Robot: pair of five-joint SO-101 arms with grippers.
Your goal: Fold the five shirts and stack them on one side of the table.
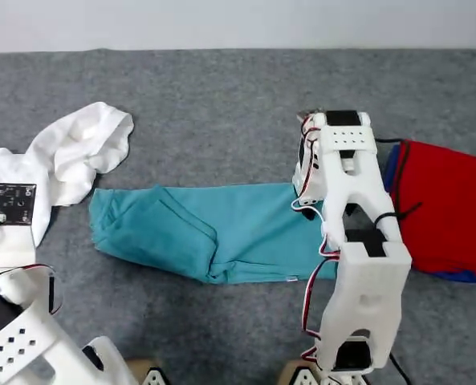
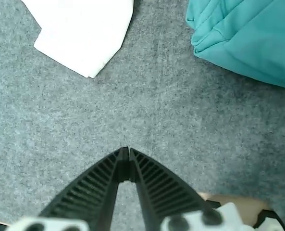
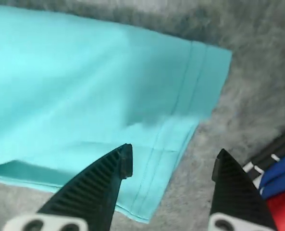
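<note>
My right jaws stand wide and empty over the hem end of the teal cotton shirt [image 3: 84, 86], which lies mid-bench as a strip. My left jaws are closed on nothing above the grey felt bench [image 2: 132, 110]. Judgement: the teal fold is in hand; next, grip the hem and carry it across. Its long axis runs side to side, hem toward the folded red shirt [image 1: 446, 208].

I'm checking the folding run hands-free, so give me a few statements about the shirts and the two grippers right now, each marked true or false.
1. The right gripper is open above the teal shirt. True.
2. The left gripper holds the white shirt. False: it is shut on nothing, over the bare grey mat.
3. The red shirt lies on top of a blue shirt. True.
4. The teal shirt is stacked on the red shirt. False: it lies apart from it, mid-table.
</note>
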